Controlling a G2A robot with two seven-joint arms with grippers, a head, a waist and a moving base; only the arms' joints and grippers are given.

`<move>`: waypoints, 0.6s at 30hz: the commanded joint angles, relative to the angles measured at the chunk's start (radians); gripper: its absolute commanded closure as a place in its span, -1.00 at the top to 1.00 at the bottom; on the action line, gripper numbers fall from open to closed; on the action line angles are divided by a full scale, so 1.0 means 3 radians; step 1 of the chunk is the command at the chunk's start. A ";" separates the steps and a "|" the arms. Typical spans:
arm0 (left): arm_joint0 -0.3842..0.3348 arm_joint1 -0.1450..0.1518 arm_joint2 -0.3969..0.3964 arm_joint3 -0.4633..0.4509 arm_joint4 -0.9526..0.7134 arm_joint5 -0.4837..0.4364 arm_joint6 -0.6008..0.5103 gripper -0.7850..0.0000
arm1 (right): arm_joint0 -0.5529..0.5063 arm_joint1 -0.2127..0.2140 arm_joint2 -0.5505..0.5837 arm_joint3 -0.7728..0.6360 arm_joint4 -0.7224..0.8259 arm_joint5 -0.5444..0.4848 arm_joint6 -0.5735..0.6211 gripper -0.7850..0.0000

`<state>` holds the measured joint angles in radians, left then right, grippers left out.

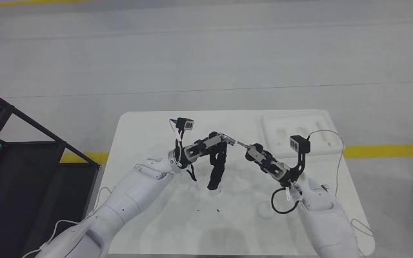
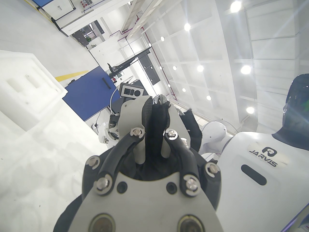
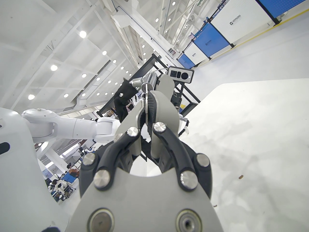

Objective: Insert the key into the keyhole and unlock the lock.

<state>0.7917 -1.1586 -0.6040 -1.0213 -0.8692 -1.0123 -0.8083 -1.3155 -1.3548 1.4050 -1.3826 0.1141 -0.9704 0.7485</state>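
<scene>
Key (image 3: 146, 90): one, flat metal, clamped edge-on between the closed fingers of the right gripper (image 1: 253, 151) above the middle of the table (image 1: 148, 135). Its tip is at the end face of the lock (image 3: 150, 78), and you cannot tell how far it is in. Lock: one, silver, wrapped in one black fabric piece (image 1: 216, 173) that hangs below it, with the left gripper (image 2: 155, 108) closed around it. You have two arms, both raised and bent inward with grippers nose to nose, and one white foam tray (image 1: 293, 126) at the table's far right corner.
</scene>
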 commanded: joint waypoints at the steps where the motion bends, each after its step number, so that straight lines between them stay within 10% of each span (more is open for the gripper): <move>1: 0.0000 0.0000 0.0000 0.0000 0.0000 0.0000 0.0000 -1.00 | -0.0008 0.0014 0.0017 -0.0019 -0.0041 0.0008 -0.0021 -1.00; 18: 0.0000 0.0000 0.0000 0.0000 0.0000 0.0000 0.0000 -1.00 | 0.0042 0.0081 -0.0116 -0.0046 -0.0308 0.0037 -0.0234 -1.00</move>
<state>0.7917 -1.1586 -0.6040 -1.0213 -0.8692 -1.0123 -0.8082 -1.3035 -1.3315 1.3728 -1.3972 0.0230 -0.9578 0.6826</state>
